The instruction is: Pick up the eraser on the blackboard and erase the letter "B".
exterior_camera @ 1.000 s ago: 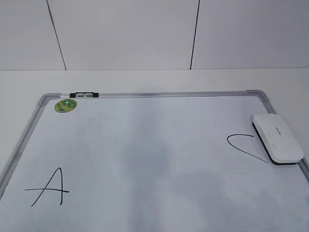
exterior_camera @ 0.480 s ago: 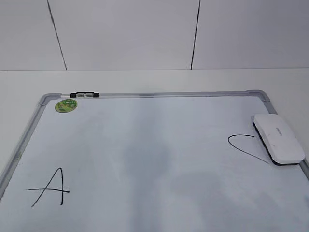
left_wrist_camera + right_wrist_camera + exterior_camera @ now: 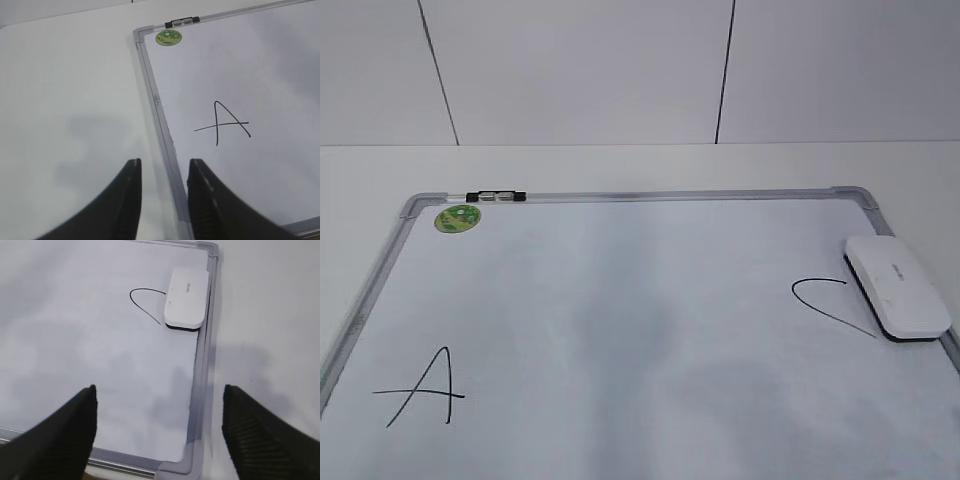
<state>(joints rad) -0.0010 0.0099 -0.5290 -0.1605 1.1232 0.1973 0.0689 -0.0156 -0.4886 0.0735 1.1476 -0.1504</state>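
The white eraser (image 3: 897, 287) lies flat at the right edge of the blackboard (image 3: 640, 195), covering the right end of a black curved stroke (image 3: 825, 300). It also shows in the right wrist view (image 3: 186, 299). No letter "B" shows in any view; the middle of the board is blank with faint grey smudges. My right gripper (image 3: 159, 392) is wide open and empty above the board's near right corner, well short of the eraser. My left gripper (image 3: 164, 167) is open and empty above the board's left frame (image 3: 160, 107). Neither gripper shows in the exterior view.
A black handwritten A (image 3: 420, 388) is at the near left of the board, also in the left wrist view (image 3: 222, 122). A round green sticker (image 3: 457, 217) and a small black clip (image 3: 492, 196) are at the far left corner. White table surrounds the board.
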